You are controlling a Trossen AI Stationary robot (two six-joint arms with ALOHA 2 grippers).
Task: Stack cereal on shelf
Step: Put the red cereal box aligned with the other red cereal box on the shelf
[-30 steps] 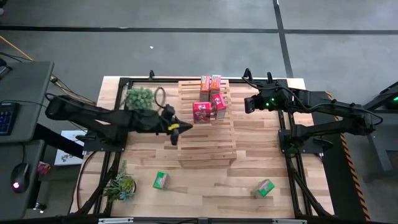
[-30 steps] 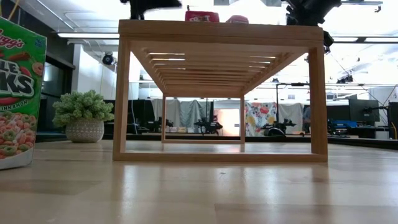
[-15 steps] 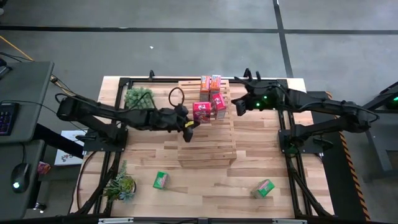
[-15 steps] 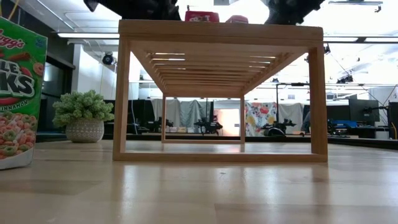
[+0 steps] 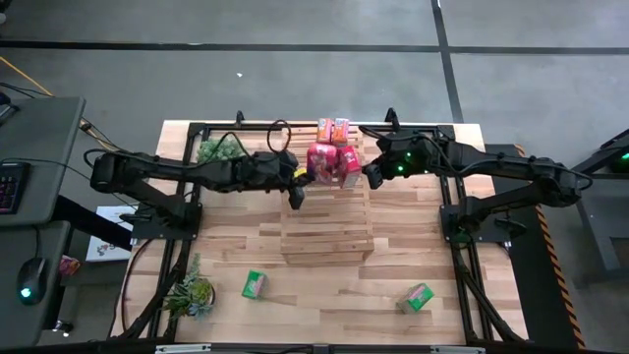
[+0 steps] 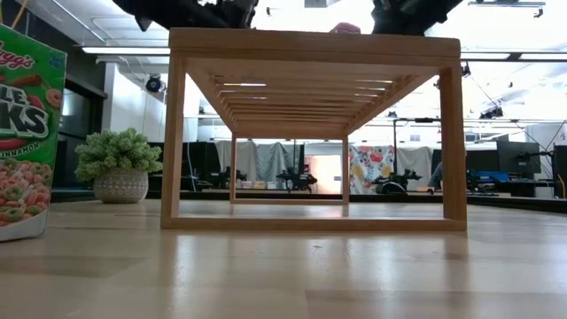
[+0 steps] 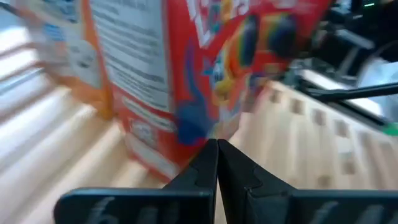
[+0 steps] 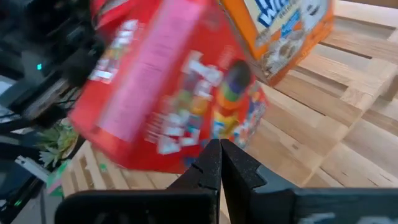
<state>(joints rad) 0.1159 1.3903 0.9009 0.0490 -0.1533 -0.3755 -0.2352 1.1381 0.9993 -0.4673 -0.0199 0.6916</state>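
The shelf (image 5: pixel 326 211) is a light-wood slatted rack in mid-table, seen end-on in the low view (image 6: pixel 314 40). On its far half stand two orange cereal boxes (image 5: pixel 333 129) and two red ones (image 5: pixel 321 161) (image 5: pixel 347 167). Two green boxes lie on the table by its near edge (image 5: pixel 255 284) (image 5: pixel 418 297); one fills the low view's left edge (image 6: pixel 22 133). My left gripper (image 5: pixel 299 180) is shut at the left of the red boxes, and my right gripper (image 5: pixel 370 175) is shut at their right. My left gripper (image 7: pixel 217 144) meets the left red box at its lower corner (image 7: pixel 186 134) with its shut fingertips, coming level from the table's left. The box stands tilted on the slats. My right gripper (image 8: pixel 219 146) has its shut fingertips against the right red box's lower face (image 8: pixel 205 124), coming slanted down from the table's right. That box leans over.
One potted plant (image 5: pixel 218 149) stands at the far left beside the shelf and another (image 5: pixel 190 293) at the near left corner. The dark frame rails (image 5: pixel 462 211) run along both table sides. Bare planks lie between the two green boxes.
My left gripper has moved right and toward the far edge, up to the red boxes. My right gripper has moved left toward them. The left red box has slid toward the far edge, closer to the orange boxes, and the two red boxes now sit pressed together.
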